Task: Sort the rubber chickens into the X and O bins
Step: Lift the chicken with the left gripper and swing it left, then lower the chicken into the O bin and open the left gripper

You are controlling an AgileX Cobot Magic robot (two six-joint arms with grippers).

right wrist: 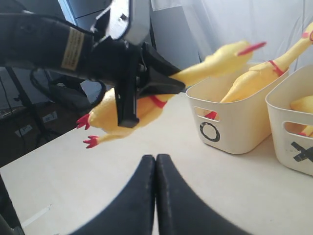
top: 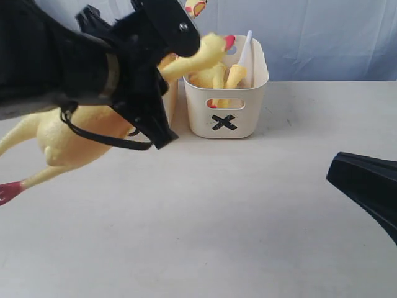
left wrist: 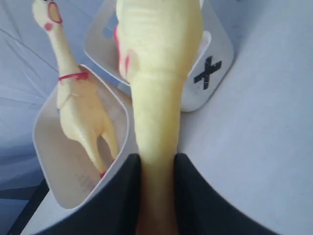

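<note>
My left gripper (top: pixel 173 77) is shut on the neck of a long yellow rubber chicken (top: pixel 68 139), which hangs in the air with its head (top: pixel 214 48) near the bins and a red foot (top: pixel 9 191) trailing low. In the left wrist view the held chicken (left wrist: pixel 156 98) runs out between the black fingers (left wrist: pixel 122 196), over the gap between the two bins. The X bin (top: pixel 226 118) holds short chickens (top: pixel 223 77) and a white tube (top: pixel 246 53). The O bin (right wrist: pixel 230 132) holds one long chicken (right wrist: pixel 254 78). My right gripper (right wrist: pixel 155 161) is shut and empty, high over the table.
The two cream bins stand side by side at the table's far edge, before a pale blue backdrop. The left arm (top: pixel 56 62) hides most of the O bin (top: pixel 170 99) in the exterior view. The right gripper (top: pixel 366 180) sits at the right edge.
</note>
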